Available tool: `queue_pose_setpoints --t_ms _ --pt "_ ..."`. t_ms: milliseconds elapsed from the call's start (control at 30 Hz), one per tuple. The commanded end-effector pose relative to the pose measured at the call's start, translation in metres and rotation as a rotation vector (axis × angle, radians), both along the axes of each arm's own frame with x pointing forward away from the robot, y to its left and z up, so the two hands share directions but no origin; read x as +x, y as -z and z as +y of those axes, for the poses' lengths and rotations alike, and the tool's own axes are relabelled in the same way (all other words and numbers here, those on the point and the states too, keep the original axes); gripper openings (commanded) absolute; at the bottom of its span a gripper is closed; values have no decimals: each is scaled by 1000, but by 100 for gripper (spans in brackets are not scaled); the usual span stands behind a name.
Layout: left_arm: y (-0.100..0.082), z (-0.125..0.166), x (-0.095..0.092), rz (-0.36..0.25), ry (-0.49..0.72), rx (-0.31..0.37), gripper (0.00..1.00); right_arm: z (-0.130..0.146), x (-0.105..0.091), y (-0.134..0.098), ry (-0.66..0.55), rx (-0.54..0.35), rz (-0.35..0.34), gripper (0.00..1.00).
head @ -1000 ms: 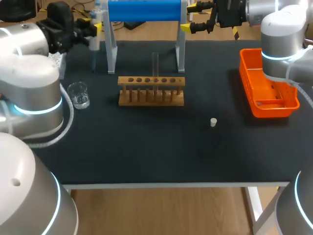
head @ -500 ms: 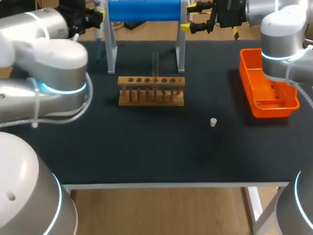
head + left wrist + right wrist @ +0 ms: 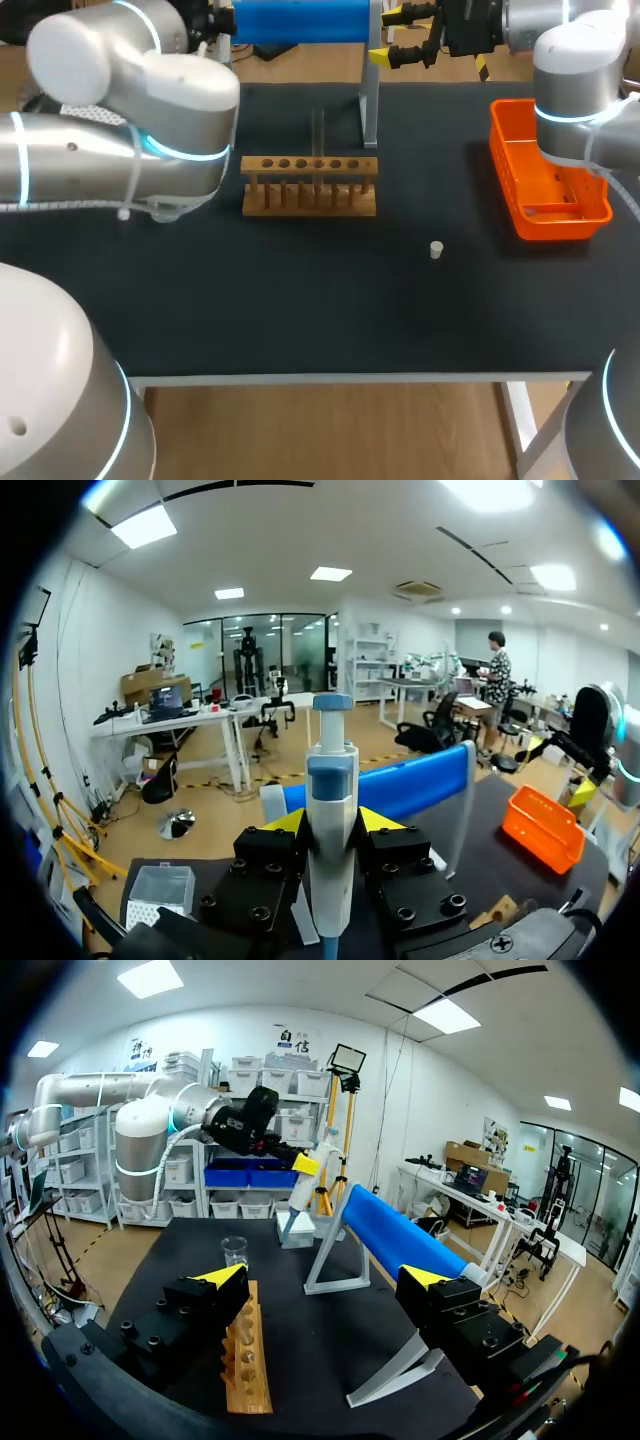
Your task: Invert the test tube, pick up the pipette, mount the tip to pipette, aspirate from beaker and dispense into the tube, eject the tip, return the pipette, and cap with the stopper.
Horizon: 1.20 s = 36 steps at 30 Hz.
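My left gripper (image 3: 330,825) is shut on the blue-and-white pipette (image 3: 329,780), which stands upright between its yellow tips. In the right wrist view that pipette (image 3: 316,1165) is held high beside the blue pipette stand (image 3: 400,1235). A clear test tube (image 3: 318,130) stands upright in the wooden rack (image 3: 310,186). The small white stopper (image 3: 436,249) lies on the black mat to the right of the rack. The glass beaker (image 3: 235,1250) stands to the left of the rack; in the head view my left arm (image 3: 150,110) hides it. My right gripper (image 3: 386,35) hangs open at the stand's right post, holding nothing.
An orange basket (image 3: 545,180) sits at the table's right edge. A white tip box (image 3: 160,890) stands on the mat below my left gripper. The blue stand (image 3: 300,18) spans the table's back edge behind the rack.
My left arm has swung to the right with the pipette, toward the blue stand, and now covers the beaker in the head view. The right arm has kept still.
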<state>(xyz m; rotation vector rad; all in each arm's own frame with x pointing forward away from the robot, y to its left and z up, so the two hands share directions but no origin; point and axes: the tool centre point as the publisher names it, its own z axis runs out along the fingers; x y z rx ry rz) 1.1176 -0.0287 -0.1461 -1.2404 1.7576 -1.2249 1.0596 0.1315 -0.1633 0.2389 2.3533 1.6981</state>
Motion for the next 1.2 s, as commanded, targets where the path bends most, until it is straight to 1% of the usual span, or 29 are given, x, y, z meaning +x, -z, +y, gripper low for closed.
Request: queue_pose_setpoints --t_ms 33,200,367,833,1200 --pt "3 -9 22 32 -65 27 0 -1 0 -1 -3 -2 2 100" --pt "5 -7 28 51 -96 25 0 -1 0 -1 -3 -2 2 100" --pt "8 -8 34 87 -128 24 0 -1 0 -1 -3 -2 2 100" --pt "13 -13 46 125 -147 26 0 -1 0 -1 -3 -2 2 100" --pt "24 -16 54 157 -157 24 0 -1 0 -1 -3 -2 2 100"
